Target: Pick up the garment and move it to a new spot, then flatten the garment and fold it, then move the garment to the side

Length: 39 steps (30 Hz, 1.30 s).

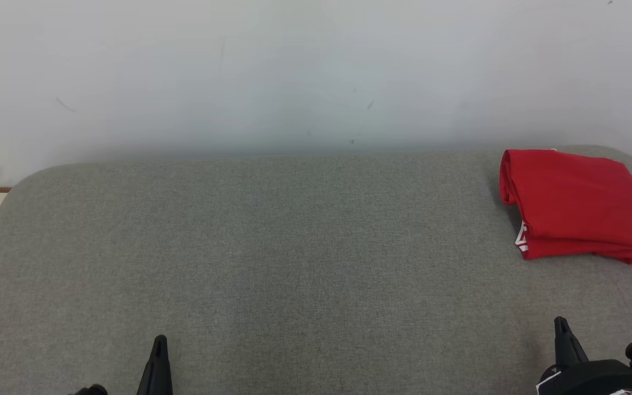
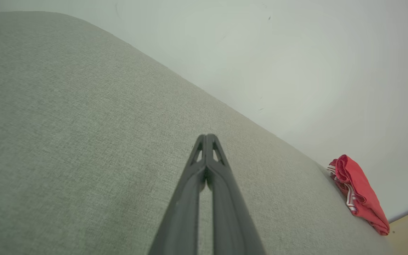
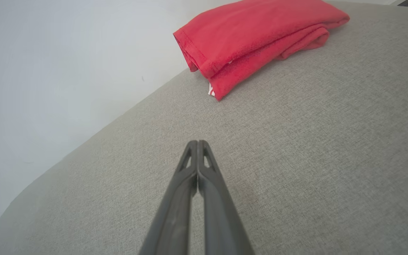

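I'm looking at a grey upholstered surface (image 1: pixel 294 247) set against a pale wall (image 1: pixel 294 71). The red garment (image 1: pixel 576 203) lies folded at the far right corner. My left end effector (image 1: pixel 159 343) and right end effector (image 1: pixel 561 323) sit near the front edge, fingers pressed together, both empty and well apart from the cloth.

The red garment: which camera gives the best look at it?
The head view: the red garment shows whole, folded, from above, at the far right corner of the grey fabric surface. The right wrist view brings it closer, layers visible, but crops its top. The left wrist view shows it small and edge-on.
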{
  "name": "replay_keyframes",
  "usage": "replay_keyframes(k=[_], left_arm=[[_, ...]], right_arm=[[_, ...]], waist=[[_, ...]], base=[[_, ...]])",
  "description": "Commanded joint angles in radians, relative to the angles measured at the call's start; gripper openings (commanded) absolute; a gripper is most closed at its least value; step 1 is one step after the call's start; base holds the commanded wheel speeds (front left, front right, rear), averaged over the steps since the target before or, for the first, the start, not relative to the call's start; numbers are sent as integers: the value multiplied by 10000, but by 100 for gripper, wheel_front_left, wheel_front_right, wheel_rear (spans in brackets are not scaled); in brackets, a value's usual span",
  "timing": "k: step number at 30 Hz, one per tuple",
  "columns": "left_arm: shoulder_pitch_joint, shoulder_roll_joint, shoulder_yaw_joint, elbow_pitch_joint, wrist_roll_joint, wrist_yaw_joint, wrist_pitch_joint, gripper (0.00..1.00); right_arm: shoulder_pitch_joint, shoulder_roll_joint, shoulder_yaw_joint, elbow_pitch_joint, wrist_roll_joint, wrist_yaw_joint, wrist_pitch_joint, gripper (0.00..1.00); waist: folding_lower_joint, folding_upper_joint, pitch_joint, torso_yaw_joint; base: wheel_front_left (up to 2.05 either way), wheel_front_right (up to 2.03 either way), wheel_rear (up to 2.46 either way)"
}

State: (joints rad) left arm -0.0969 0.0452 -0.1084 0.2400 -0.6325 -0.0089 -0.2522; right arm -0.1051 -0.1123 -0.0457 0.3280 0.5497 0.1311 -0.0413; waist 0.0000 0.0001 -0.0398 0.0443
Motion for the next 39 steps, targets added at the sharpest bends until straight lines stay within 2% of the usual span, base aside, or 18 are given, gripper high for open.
replay_keyframes(k=[1,22,39], left_arm=[[-369,45,-74,-11,-340,-87,-59,0],[-1487,53,-952,990,-3738,-432,-74,0],[-2187,58,-1518,1621,-5859,-638,-85,0]], right_arm=[[-322,-120,-166,-53,289,-1,100,0],[-1120,-320,-1556,662,3150,-2,1435,0],[-1615,-459,-2403,1124,4982,-2,2265,0]], waist=[[0,-1,6,-4],[0,-1,136,-102],[0,-1,236,-177]], base=[[0,0,0],[0,0,0],[0,0,0]])
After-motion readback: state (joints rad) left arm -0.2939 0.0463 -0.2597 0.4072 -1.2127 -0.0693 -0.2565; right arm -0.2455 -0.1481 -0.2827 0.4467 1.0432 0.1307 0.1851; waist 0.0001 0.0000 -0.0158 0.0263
